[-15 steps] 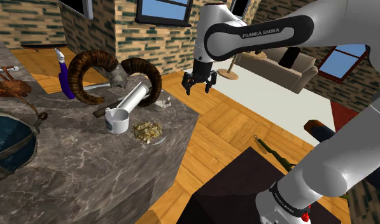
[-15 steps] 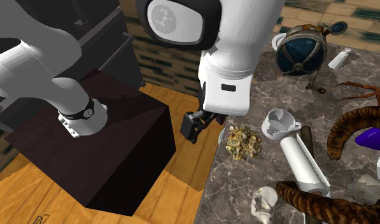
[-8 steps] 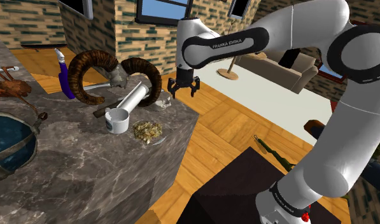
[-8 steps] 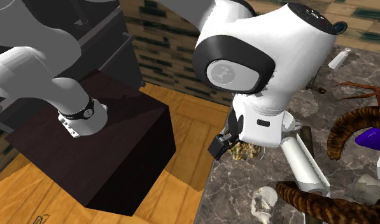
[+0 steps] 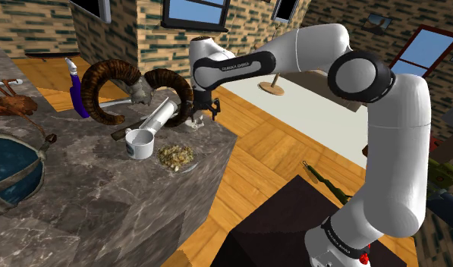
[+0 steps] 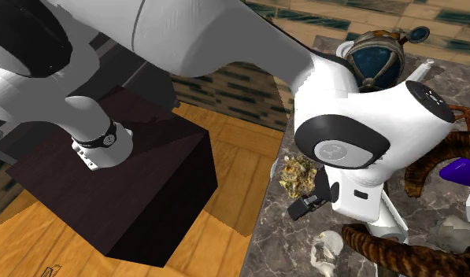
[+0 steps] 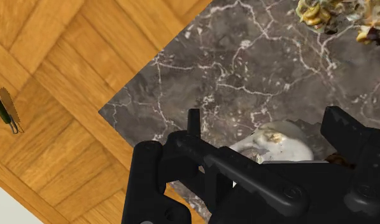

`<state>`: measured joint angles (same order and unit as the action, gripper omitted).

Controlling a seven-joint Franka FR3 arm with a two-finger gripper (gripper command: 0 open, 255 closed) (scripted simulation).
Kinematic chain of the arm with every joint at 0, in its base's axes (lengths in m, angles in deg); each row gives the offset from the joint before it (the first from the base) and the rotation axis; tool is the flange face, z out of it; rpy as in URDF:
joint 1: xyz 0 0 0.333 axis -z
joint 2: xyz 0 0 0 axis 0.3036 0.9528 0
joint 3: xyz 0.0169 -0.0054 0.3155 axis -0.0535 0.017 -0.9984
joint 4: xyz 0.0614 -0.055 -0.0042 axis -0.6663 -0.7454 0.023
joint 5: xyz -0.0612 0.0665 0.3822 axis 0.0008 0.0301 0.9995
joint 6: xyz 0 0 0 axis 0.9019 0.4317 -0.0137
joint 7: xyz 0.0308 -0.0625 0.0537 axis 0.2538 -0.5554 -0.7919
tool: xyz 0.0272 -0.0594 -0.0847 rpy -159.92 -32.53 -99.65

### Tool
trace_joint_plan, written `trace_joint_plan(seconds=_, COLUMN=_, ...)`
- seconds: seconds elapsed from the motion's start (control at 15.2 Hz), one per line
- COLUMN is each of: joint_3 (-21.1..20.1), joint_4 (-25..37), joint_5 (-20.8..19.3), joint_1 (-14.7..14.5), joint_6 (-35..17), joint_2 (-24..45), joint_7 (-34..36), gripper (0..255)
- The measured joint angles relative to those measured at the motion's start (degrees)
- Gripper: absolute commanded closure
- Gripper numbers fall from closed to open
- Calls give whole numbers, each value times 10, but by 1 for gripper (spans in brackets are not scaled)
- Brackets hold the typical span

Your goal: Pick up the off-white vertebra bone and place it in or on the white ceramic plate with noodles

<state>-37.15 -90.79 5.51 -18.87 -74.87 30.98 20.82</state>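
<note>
The off-white vertebra bone (image 5: 194, 121) lies near the marble counter's corner, also seen as a pale lump (image 6: 329, 250) (image 7: 281, 144). My gripper (image 5: 204, 111) (image 6: 304, 206) hangs just above it, open. In the wrist view the gripper (image 7: 265, 122) has its two fingers standing apart with the bone between them, and they do not clasp it. The clear-looking plate with noodles (image 5: 175, 157) (image 6: 298, 175) rests near the counter edge, a short way from the bone; its noodles (image 7: 328, 13) sit beyond the fingers.
A white mug (image 5: 139, 142), a white cylinder (image 5: 160, 115) and a horned ram skull (image 5: 137, 89) crowd the counter (image 5: 103, 197) beside the bone. A purple object (image 5: 79, 95), a crab (image 5: 8, 102) and a blue globe-like thing (image 5: 8, 167) lie farther off. A green tool (image 5: 323, 180) lies on the wood floor.
The arm has swung toward the shoulder view's left and come down, carrying the gripper from over the floor to just above the bone at the counter corner.
</note>
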Motion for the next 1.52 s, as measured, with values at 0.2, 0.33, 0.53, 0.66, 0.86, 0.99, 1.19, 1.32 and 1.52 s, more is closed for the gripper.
trace_joint_plan(seconds=0.2, joint_3=9, joint_4=73, joint_5=-6, joint_1=-13, joint_6=14, joint_2=66, joint_7=13, gripper=0)
trace_joint_plan(seconds=0.33, joint_3=12, joint_4=76, joint_5=-8, joint_1=-14, joint_6=6, joint_2=78, joint_7=17, gripper=0)
trace_joint_plan(seconds=0.53, joint_3=14, joint_4=63, joint_5=-10, joint_1=-12, joint_6=-12, joint_2=84, joint_7=19, gripper=0)
trace_joint_plan(seconds=0.66, joint_3=15, joint_4=55, joint_5=-12, joint_1=-11, joint_6=-24, joint_2=88, joint_7=22, gripper=0)
trace_joint_plan(seconds=0.86, joint_3=16, joint_4=55, joint_5=-13, joint_1=-10, joint_6=-28, joint_2=91, joint_7=21, gripper=0)
trace_joint_plan(seconds=0.99, joint_3=16, joint_4=55, joint_5=-13, joint_1=-10, joint_6=-28, joint_2=92, joint_7=21, gripper=0)
trace_joint_plan(seconds=1.19, joint_3=16, joint_4=55, joint_5=-13, joint_1=-10, joint_6=-28, joint_2=92, joint_7=21, gripper=255)
trace_joint_plan(seconds=1.32, joint_3=16, joint_4=55, joint_5=-13, joint_1=-10, joint_6=-28, joint_2=92, joint_7=21, gripper=255)
trace_joint_plan(seconds=1.52, joint_3=16, joint_4=55, joint_5=-13, joint_1=-10, joint_6=-28, joint_2=92, joint_7=21, gripper=255)
